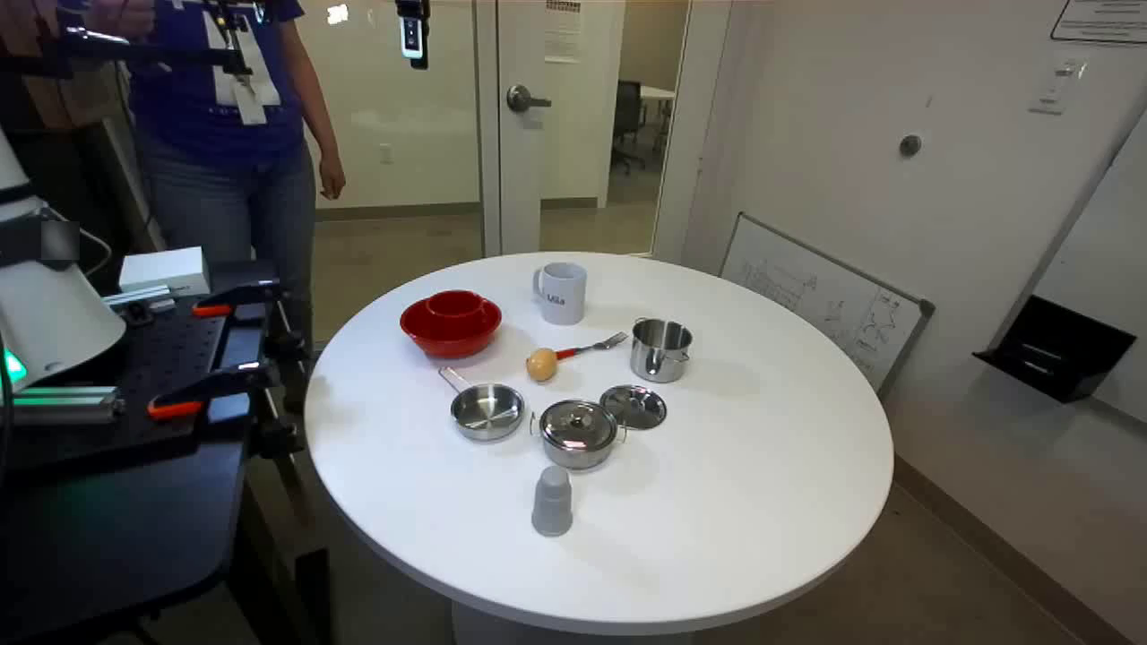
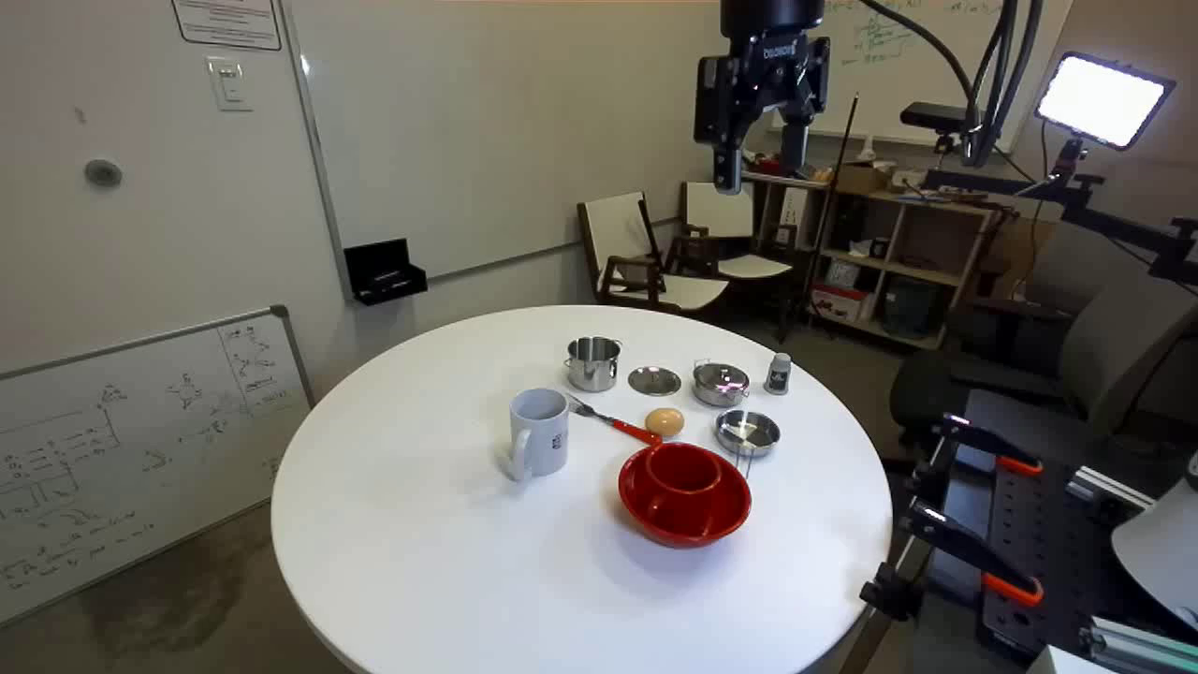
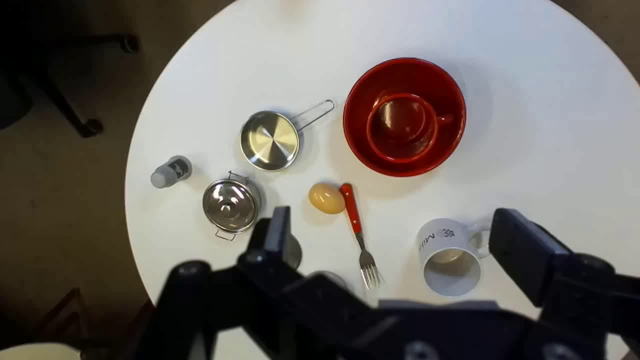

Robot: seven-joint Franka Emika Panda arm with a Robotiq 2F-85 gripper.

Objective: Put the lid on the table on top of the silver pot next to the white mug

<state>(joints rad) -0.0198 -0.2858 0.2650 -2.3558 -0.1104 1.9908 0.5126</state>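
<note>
The lid (image 1: 633, 408), flat, round and silver, lies on the white table (image 1: 762, 484) beside a lidded silver pot; it also shows in an exterior view (image 2: 654, 381). The open silver pot (image 1: 661, 349) (image 2: 592, 365) stands upright with no lid on it. The white mug (image 1: 563, 294) (image 2: 540, 432) stands upright, apart from the pot. My gripper (image 2: 760, 168) is open and empty, high above the table. In the wrist view its fingers (image 3: 395, 239) are wide apart; the mug (image 3: 445, 255) shows between them. The left finger and linkage hide most of the lid (image 3: 296, 252) and pot (image 3: 330, 276).
The lidded pot (image 1: 578, 439) stands very near the lid. A small silver pan (image 1: 487, 412), a grey shaker-like object (image 1: 553, 506), an egg (image 3: 327, 198), a red-handled fork (image 3: 352, 210) and a red bowl (image 3: 405, 67) holding a red cup (image 3: 402, 127) are around. A person (image 1: 224, 116) stands behind.
</note>
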